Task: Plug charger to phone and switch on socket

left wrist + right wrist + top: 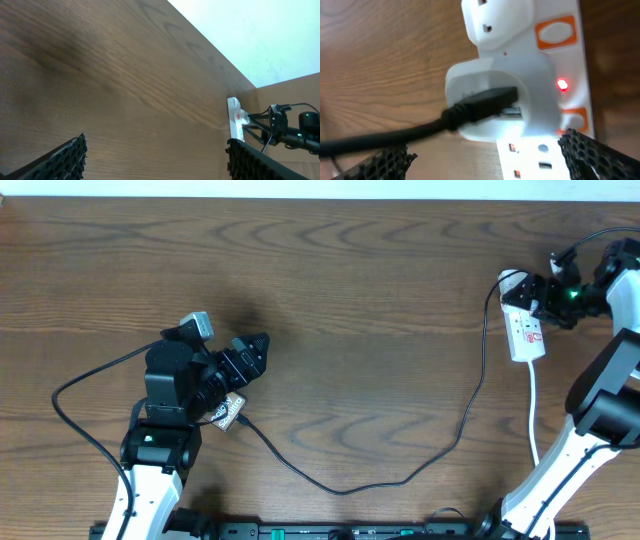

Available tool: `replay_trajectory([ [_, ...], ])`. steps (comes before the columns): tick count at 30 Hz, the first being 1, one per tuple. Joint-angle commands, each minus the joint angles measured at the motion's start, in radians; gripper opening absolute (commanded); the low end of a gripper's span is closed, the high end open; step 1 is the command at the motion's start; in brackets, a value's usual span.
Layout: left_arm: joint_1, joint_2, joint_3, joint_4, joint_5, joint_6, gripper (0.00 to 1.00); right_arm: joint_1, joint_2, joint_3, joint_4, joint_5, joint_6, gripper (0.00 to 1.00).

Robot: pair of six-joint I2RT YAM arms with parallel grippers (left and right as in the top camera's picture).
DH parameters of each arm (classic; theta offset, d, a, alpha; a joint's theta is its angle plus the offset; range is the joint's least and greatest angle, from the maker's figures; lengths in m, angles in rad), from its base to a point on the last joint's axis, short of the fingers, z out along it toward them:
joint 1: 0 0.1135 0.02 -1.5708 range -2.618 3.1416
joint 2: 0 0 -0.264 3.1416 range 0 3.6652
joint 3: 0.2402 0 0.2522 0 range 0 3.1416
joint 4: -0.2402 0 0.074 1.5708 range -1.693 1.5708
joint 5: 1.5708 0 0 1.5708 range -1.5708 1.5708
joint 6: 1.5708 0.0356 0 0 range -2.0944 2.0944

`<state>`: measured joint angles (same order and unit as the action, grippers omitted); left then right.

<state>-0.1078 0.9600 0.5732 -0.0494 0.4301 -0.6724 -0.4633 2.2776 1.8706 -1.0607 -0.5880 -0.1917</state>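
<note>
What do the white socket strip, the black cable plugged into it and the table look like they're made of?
Socket: white moulded plastic, glossy, judging by its soft highlights and rounded edges. Charger cable: black with a matte sheath, likely rubber or soft plastic, since it bends smoothly. Table: brown wood grain with a satin finish; solid wood or laminate, can't tell.

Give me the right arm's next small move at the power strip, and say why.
Probably draw the right gripper back off the white power strip: a red light glows beside the white adapter holding the thin black charger cable, so it looks already switched on. The jaws stand open, gripping nothing.
</note>
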Motion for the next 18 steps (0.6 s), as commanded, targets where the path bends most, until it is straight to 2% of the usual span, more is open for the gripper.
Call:
replay_trajectory([
  [1,-0.005,-0.007,0.029,-0.002,-0.013,0.024,0.87,-0.034,0.006,0.119,-0.078,0.009,0.006,0.96],
  [6,-0.005,-0.007,0.029,-0.002,-0.013,0.024,0.87,-0.039,0.005,0.287,-0.250,0.120,0.008,0.99],
  [10,-0.005,-0.007,0.029,-0.002,-0.013,0.024,0.88,-0.039,0.005,0.424,-0.414,0.126,0.025,0.99],
  [15,-0.005,-0.007,0.029,-0.003,-0.013,0.024,0.87,-0.039,0.005,0.584,-0.620,0.126,0.139,0.99],
  [18,-0.005,-0.007,0.029,-0.003,-0.013,0.024,0.87,-0.039,-0.010,0.619,-0.638,0.126,0.234,0.99],
])
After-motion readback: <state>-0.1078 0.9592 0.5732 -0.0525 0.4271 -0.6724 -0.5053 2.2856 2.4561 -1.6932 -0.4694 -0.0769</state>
